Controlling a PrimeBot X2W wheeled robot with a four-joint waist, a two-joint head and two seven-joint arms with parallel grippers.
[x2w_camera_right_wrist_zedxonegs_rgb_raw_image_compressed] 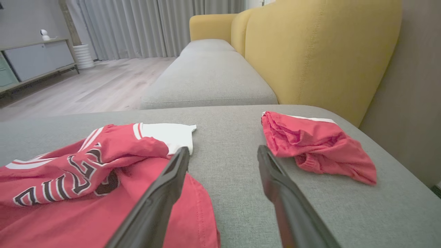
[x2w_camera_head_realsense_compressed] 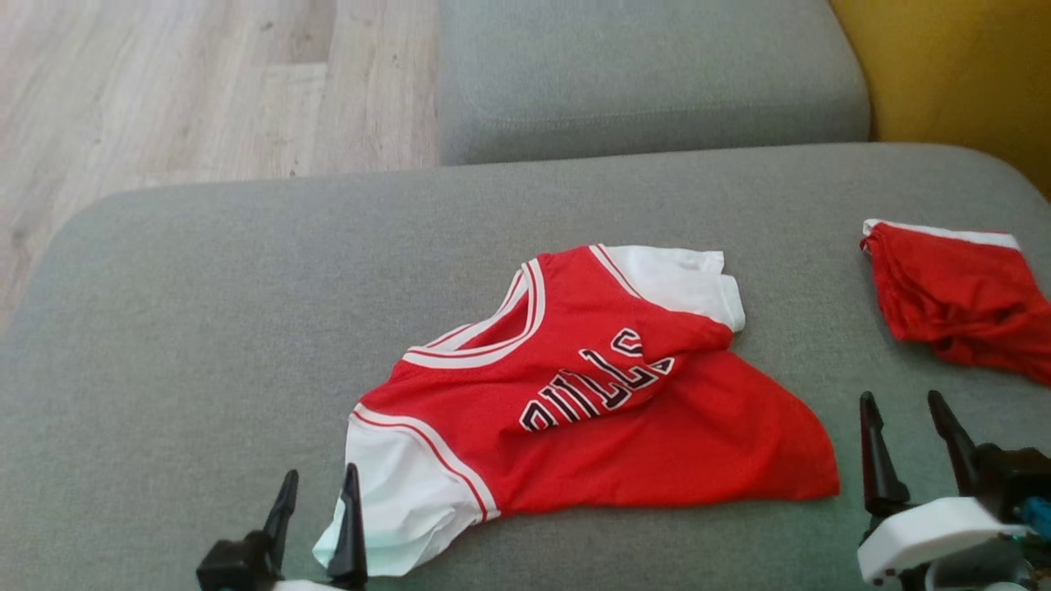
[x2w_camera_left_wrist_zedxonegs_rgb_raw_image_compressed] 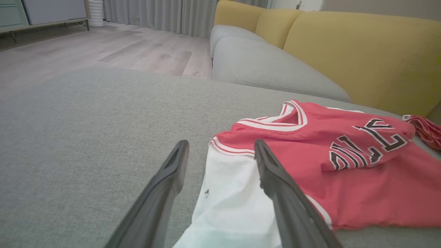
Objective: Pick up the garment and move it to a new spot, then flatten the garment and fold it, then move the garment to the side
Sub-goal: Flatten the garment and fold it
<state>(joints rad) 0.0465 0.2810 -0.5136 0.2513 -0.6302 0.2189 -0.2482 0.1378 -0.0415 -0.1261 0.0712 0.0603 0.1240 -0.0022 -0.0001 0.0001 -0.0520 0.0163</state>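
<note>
Rumpled red jersey (x2w_camera_head_realsense_compressed: 608,394) with white sleeves and striped trim, lying on the coarse-woven grey sofa cushion (x2w_camera_head_realsense_compressed: 205,328). The left hand (x2w_camera_head_realsense_compressed: 321,472) and right hand (x2w_camera_head_realsense_compressed: 901,397) flank it, fingers spread, holding nothing.

Jersey (x2w_camera_right_wrist_zedxonegs_rgb_raw_image_compressed: 69,165) — cut off, lower left

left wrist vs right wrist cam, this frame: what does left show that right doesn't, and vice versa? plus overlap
Left wrist, not right wrist: the left gripper, open, with the near white sleeve lying between its fingers.

Right wrist, not left wrist: the right gripper, open over the grey cushion between the two garments, and a small white object on the cabinet.

Both: the red jersey, the red shorts (just an edge in left wrist), the grey cushion and the yellow backrest.
</note>
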